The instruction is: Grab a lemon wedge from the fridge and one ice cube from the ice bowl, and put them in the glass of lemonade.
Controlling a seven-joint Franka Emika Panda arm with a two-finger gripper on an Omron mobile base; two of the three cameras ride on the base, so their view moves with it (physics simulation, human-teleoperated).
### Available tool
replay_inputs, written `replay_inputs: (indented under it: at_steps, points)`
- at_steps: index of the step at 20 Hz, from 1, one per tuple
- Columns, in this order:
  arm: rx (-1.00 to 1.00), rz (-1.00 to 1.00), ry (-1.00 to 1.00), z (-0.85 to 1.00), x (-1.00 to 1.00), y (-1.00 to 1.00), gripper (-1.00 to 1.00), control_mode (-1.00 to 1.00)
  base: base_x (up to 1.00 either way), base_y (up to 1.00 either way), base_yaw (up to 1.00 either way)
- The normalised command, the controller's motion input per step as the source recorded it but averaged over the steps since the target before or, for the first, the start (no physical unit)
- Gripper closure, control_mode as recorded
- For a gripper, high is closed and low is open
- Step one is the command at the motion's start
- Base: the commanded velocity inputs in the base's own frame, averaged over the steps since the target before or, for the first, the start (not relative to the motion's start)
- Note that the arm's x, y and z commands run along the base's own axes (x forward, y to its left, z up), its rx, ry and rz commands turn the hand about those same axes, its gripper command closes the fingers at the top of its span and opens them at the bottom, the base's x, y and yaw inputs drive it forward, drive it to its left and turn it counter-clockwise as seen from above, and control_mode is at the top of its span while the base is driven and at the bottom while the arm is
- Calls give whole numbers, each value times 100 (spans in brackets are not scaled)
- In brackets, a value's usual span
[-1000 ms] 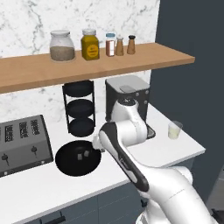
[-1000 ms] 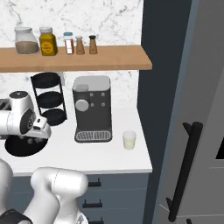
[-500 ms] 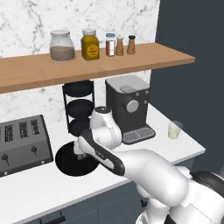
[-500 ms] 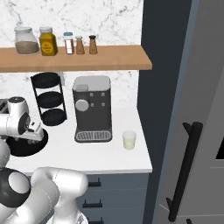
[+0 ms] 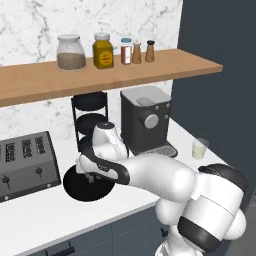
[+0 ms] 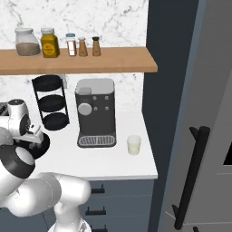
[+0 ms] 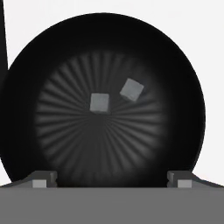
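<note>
The wide, shallow black ice bowl [image 7: 26,87] is sitting directly under the two-finger gripper [image 7: 112,180], whose tips are standing apart. Two pale grey ice cubes [image 7: 99,102] are lying near each other, so the fingers risk nudging both. Since half a second ago, the arm is hanging lower over it.

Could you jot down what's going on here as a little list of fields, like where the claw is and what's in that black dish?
gripper: two-finger gripper, jaws wide apart, above the dish
dish: wide shallow round black ice bowl on the white counter
contents: two pale ice cubes, close together but apart
drink: small clear glass of pale lemonade, right of the dark coffee machine
fridge: tall dark grey fridge, shut
</note>
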Motion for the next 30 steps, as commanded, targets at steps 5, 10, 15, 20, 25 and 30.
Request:
replay_inputs:
  at_steps: [5,10,15,20,25,30]
  points:
    - [-4,-8,-2,-26,16,9,-100,-100,0,0,0]
    - [-2,-7,0,-14,16,11,-100,-100,0,0,0]
    - [0,-7,0,-4,29,8,-100,-100,0,0,0]
    - [-1,-6,0,-26,10,6,-100,-100,0,0,0]
    - [0,-6,0,-22,2,9,-100,-100,0,0,0]
    - [0,-6,0,-18,1,1,-100,-100,0,0,0]
